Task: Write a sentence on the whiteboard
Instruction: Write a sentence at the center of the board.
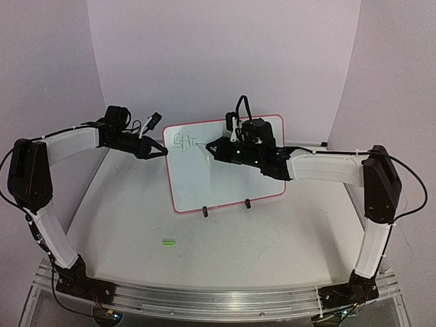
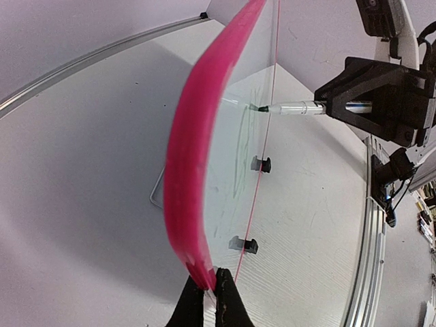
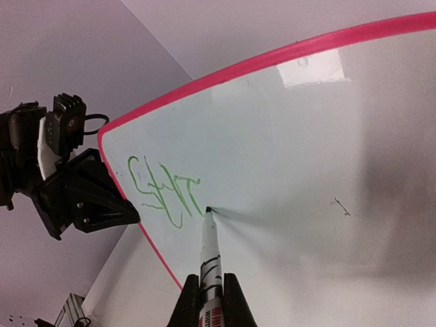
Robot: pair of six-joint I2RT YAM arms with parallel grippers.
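The whiteboard (image 1: 231, 178) stands upright around the middle of the table (image 1: 286, 245), resting on its two black clip feet (image 1: 204, 212) along its near bottom edge and facing the arms. Its pink frame (image 2: 187, 157) runs all round the glossy white face. The left end effector (image 2: 212, 294) reaches in from the left and is pinched tight on the board's left edge, with its dark fingertips closed on either side of the frame, as the left wrist view shows. The right end effector (image 3: 210, 300) comes in from the right, in front of the board's face, and is closed narrowly around a marker (image 3: 208, 262) with a white barrel and a dark tip. The marker points left and towards the board, and its tip touches the white surface in the upper left part. Just left of the tip lies a short run of green writing (image 3: 162, 189), a few handwritten letters that begin with an S. A small green piece (image 1: 168, 241) lies flat on the table, near and left of the board and well apart from it.
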